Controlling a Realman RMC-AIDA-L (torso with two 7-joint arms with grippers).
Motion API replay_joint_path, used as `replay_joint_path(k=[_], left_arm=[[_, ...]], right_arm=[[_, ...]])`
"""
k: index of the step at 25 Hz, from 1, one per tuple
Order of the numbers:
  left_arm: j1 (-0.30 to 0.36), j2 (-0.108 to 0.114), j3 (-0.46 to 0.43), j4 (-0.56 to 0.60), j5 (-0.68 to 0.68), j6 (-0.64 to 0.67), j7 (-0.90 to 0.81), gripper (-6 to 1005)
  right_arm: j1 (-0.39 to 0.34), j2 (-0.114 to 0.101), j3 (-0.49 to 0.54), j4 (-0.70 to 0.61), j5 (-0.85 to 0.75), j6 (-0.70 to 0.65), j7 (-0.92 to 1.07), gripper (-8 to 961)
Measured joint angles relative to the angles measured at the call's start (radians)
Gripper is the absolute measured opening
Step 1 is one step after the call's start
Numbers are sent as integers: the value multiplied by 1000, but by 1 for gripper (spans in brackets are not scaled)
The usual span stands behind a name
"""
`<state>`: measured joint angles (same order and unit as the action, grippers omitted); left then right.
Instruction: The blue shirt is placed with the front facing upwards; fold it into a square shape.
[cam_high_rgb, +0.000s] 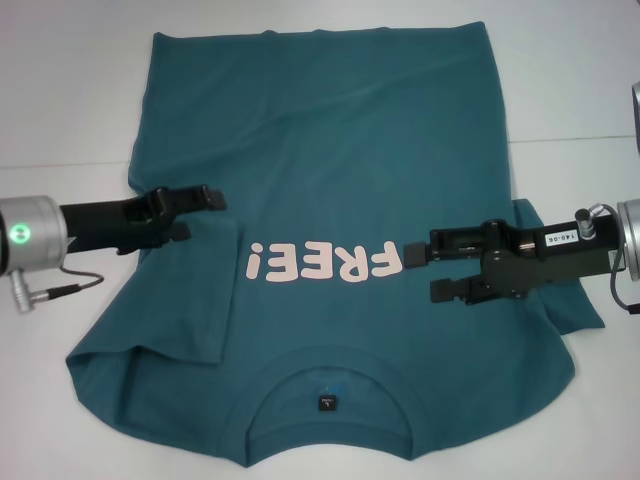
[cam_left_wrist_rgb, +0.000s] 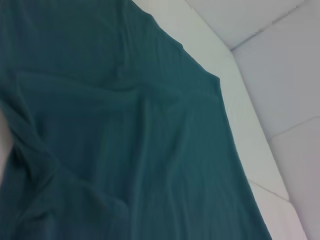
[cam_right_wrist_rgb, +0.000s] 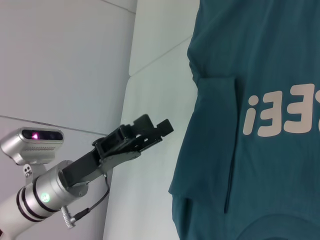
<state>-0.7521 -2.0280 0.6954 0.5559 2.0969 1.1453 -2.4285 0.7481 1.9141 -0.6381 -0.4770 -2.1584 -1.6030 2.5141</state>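
Teal-blue cotton, that's the blue shirt (cam_high_rgb: 330, 190), spread front up on a white table (cam_high_rgb: 70, 90). We see its ribbed collar (cam_high_rgb: 330, 380) at the near edge, closest to the robot, with a small dark neck label (cam_high_rgb: 326, 403) inside, and the hem at the far side. Pale pink "FREE!" print (cam_high_rgb: 325, 265) reads upside down from the head view. The sleeve on the robot's left side (cam_high_rgb: 150, 345) is folded inward onto the body; the right wrist view shows that folded flap's straight edge beside the print. The sleeve on the right side (cam_high_rgb: 565, 290) lies out flat, partly under the right arm.

Our left gripper (cam_high_rgb: 195, 212) reaches in from the left, over the shirt's left edge at about chest height, fingers parted with nothing between them. We cannot tell whether it touches the cloth. Our right gripper (cam_high_rgb: 422, 272) comes in from the right, tips just beside the "F" end of the print, jaws parted, holding nothing. Contact with the fabric is unclear there too.

Left wrist view shows only wrinkled teal cloth and the white table edge; its own fingers are out of frame. Right wrist view shows the left gripper (cam_right_wrist_rgb: 155, 131) farther off above bare table just beside the shirt's edge, jaws wide apart.
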Motion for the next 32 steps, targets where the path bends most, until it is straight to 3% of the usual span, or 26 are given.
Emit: replay_joint_path(k=[5, 9, 12, 17, 23, 25, 29, 32], left_arm=[[86, 6, 0, 92, -2, 105, 163, 834], [185, -8, 1, 193, -11, 240, 412, 830], [268, -42, 1, 259, -18, 339, 591, 828], [356, -98, 7, 343, -34, 393, 677, 828], [380, -117, -8, 348, -37, 441, 644, 828], [378, -122, -19, 348, -46, 455, 612, 828], [371, -130, -19, 347, -69, 467, 553, 828], [368, -133, -16, 341, -79, 469, 545, 828]], right_arm=[[-5, -2, -3, -10, -4, 21, -21, 898], [-15, -10, 5, -12, -2, 26, -43, 898], [-19, -12, 7, -14, -1, 28, -56, 898], [-23, -14, 10, -32, 0, 39, -61, 898], [-58, -25, 12, -103, -1, 43, -125, 897], [-69, -37, 11, -122, -6, 46, -118, 897], [-79, -89, 9, -129, -69, 64, -22, 897], [-79, -116, 8, -132, -148, 91, 47, 896]])
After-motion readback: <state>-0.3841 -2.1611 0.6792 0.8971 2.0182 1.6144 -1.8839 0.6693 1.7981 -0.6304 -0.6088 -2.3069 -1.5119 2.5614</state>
